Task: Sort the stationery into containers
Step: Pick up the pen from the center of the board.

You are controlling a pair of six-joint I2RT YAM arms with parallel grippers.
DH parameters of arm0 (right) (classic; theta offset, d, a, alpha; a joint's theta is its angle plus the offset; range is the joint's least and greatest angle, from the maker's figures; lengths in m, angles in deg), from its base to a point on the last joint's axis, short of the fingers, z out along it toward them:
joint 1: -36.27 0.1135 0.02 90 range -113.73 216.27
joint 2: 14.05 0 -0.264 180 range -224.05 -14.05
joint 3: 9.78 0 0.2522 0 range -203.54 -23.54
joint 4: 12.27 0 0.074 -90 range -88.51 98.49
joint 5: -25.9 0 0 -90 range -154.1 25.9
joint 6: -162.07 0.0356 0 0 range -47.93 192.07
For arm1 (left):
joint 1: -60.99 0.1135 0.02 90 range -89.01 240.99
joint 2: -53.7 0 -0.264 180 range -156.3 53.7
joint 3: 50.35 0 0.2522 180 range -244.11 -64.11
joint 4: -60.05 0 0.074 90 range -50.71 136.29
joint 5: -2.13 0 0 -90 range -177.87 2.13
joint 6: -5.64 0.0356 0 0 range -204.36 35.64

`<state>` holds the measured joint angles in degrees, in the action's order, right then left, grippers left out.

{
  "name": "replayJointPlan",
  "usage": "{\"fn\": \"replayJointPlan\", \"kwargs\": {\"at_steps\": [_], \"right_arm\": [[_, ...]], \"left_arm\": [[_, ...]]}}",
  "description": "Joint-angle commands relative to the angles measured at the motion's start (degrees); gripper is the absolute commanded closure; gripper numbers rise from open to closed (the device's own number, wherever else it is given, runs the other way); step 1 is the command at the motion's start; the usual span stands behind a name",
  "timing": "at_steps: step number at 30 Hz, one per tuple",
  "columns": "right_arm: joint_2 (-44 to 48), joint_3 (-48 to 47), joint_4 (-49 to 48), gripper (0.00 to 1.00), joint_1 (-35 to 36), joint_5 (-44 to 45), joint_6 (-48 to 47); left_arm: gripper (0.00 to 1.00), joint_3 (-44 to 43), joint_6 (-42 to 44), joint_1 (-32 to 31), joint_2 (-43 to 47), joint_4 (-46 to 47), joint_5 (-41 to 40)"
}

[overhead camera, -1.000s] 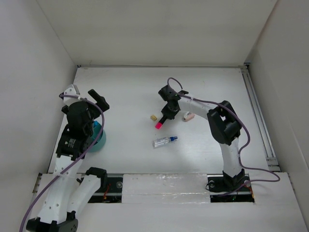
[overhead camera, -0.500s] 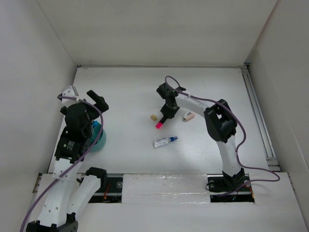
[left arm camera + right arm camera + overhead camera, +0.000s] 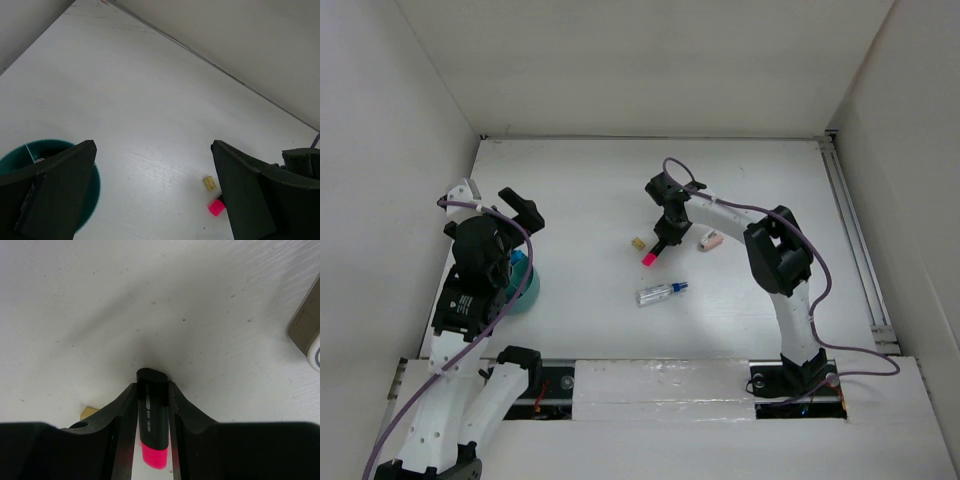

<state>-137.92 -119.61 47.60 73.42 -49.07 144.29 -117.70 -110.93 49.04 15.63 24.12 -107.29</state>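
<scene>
A short black marker with a pink end sits between the fingers of my right gripper, which is shut on it. From above, the right gripper is at mid-table with the marker's pink end pointing toward the near side. My left gripper stands open and holds nothing, just beyond the teal-blue cup. The cup's rim shows partly behind the left finger. A clear blue-capped bottle lies in front of the marker. A pinkish-beige eraser lies right of the right gripper.
A small tan block lies just left of the marker; it also shows from the left wrist as a tan block. White walls enclose the table on the left, back and right. A rail runs along the right edge.
My right gripper has stayed in place on the marker; the pink end has hardly moved. The left arm has barely moved.
</scene>
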Motion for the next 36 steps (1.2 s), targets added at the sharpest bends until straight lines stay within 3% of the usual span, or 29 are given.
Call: {"fn": "replayJointPlan", "kwargs": {"at_steps": [1, 8, 12, 16, 22, 26, 36], "right_arm": [[-5.2, 4.7, 3.6, 0.99, 0.2, 0.5, 0.1], [-1.9, 1.7, 3.0, 1.0, 0.2, 2.4, 0.1], [5.3, 2.5, 2.0, 1.0, 0.2, 4.9, -2.9], [11.5, 6.2, -6.0, 1.0, -0.3, 4.3, -11.1], [18.5, 9.6, -10.6, 1.0, 1.6, 5.6, -19.0], [23.3, 10.1, -15.2, 1.0, 2.1, 0.7, -25.0], [35.9, 16.9, -29.1, 1.0, 5.8, -7.6, -28.4]], "left_arm": [[0.0, -0.3, 0.7, -0.3, 0.5, 1.0, 1.2], [0.0, 0.2, 1.3, -0.3, 0.0, 2.6, 3.9], [0.0, 0.8, 2.5, -0.3, -0.7, 3.9, 9.2], [0.0, 0.8, 3.8, -0.3, -3.5, 6.0, 18.5], [0.0, 0.8, 4.9, -0.3, -7.5, 8.6, 31.3], [0.0, 0.8, 5.5, -0.3, -9.0, 11.7, 41.7], [0.0, 3.8, 4.9, -0.3, -10.7, 18.7, 61.9]]}}
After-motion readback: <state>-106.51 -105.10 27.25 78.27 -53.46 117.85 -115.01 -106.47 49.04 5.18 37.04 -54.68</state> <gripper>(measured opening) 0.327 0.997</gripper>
